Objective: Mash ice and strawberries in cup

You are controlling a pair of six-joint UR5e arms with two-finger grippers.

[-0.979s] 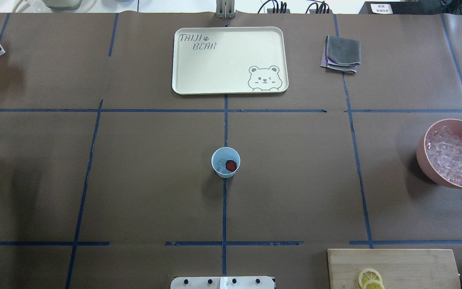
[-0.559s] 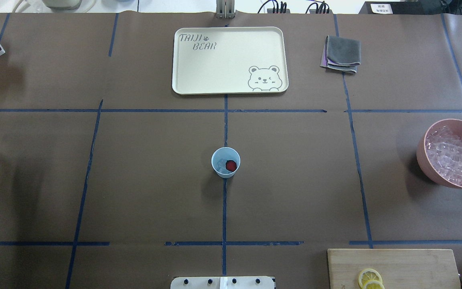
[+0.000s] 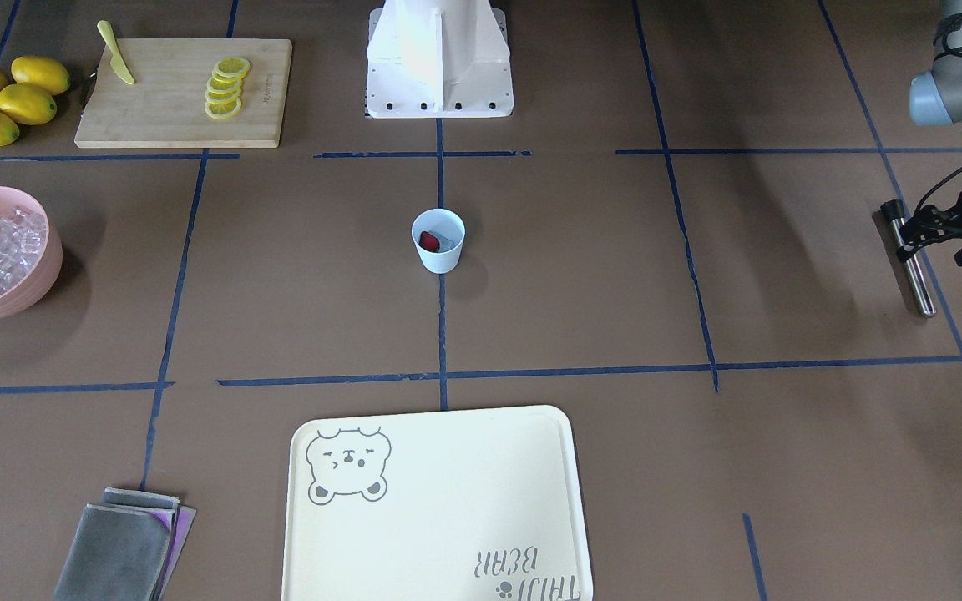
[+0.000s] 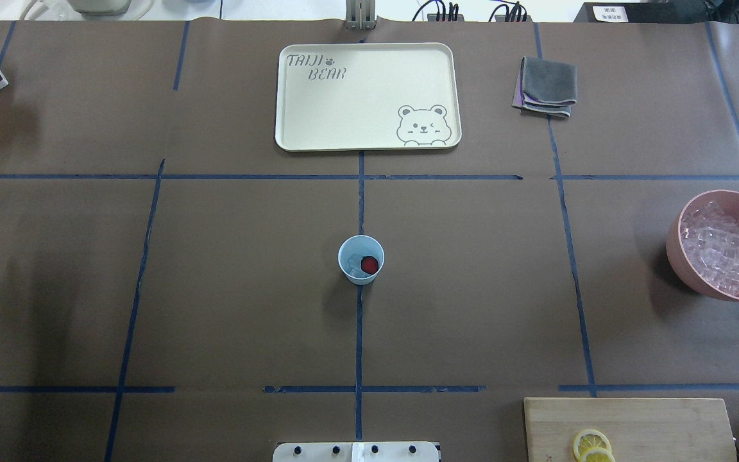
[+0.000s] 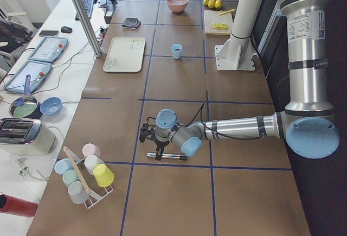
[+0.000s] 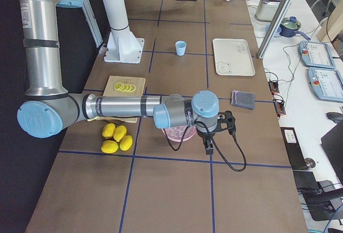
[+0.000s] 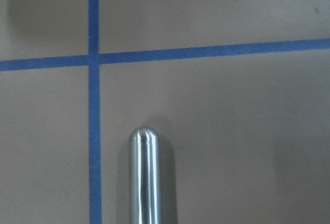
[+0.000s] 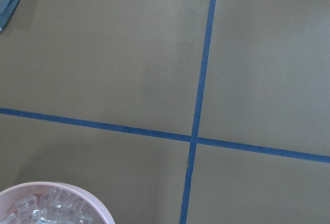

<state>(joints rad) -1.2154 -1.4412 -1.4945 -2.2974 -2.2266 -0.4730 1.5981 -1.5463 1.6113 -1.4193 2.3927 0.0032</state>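
- The cup [image 4: 360,259] stands upright near the middle of the tabletop [image 4: 472,289], on a blue tape line, with nothing touching it.
- Loading looks done: one dark red strawberry [image 4: 369,264] piece lies in the cup next to a few clear cubes of ice [image 4: 353,269].
- The berry looks whole and the cubes keep their shape, so by my reading no mashing has begun.
- The only likely mashing tool in view is a metal rod [image 3: 911,267] with a rounded tip. It lies on the tabletop at the robot's left end, well apart from the cup.
- The left claw [image 3: 928,229] is right at that rod. The side view shows it directly over the bar and the wrist view shows only the rod's rounded end, but the claw is wide open, not clamped on it.
- The right claw [image 6: 208,144] hangs just beside the pink bowl [image 4: 676,247] of spare ice. It shows clearly only in a side view, but it is wide open; nothing appears to be in it.
- What is left, as I judge it: secure the rod, carry it to the cup, stand it tip-down inside, and press repeatedly. The light cup may also need steadying.
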